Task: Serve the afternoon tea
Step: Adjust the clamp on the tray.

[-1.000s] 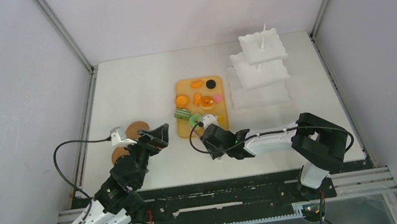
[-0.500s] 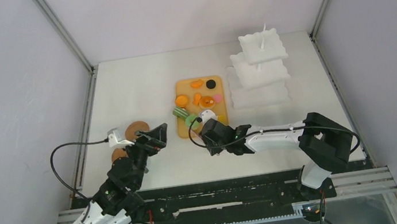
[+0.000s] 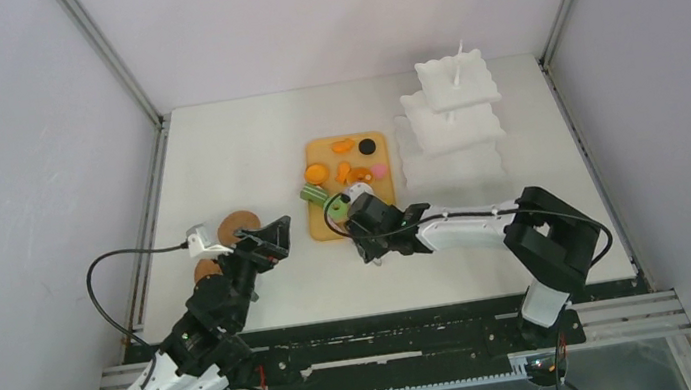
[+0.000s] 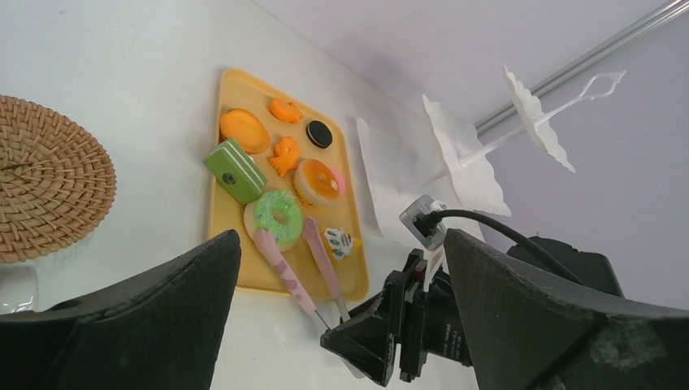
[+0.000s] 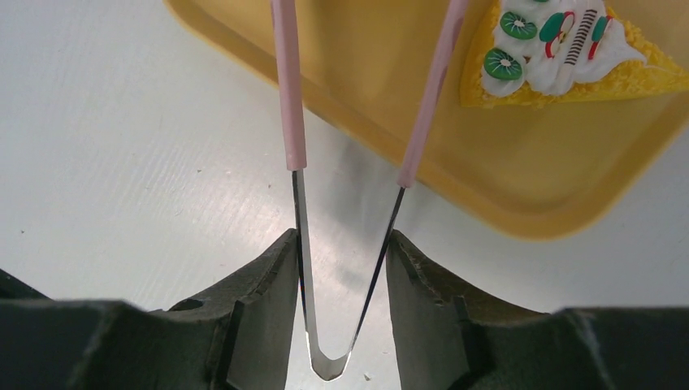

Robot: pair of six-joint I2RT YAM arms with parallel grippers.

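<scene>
Pastries [image 4: 279, 213] on yellow tray [image 5: 366, 73], right claw [image 5: 341, 253] gripping tongs [image 5: 286, 97]

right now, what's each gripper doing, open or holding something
left gripper: open, holding nothing
right gripper: closed on the pink tongs, gripping them near the metal bend
</scene>
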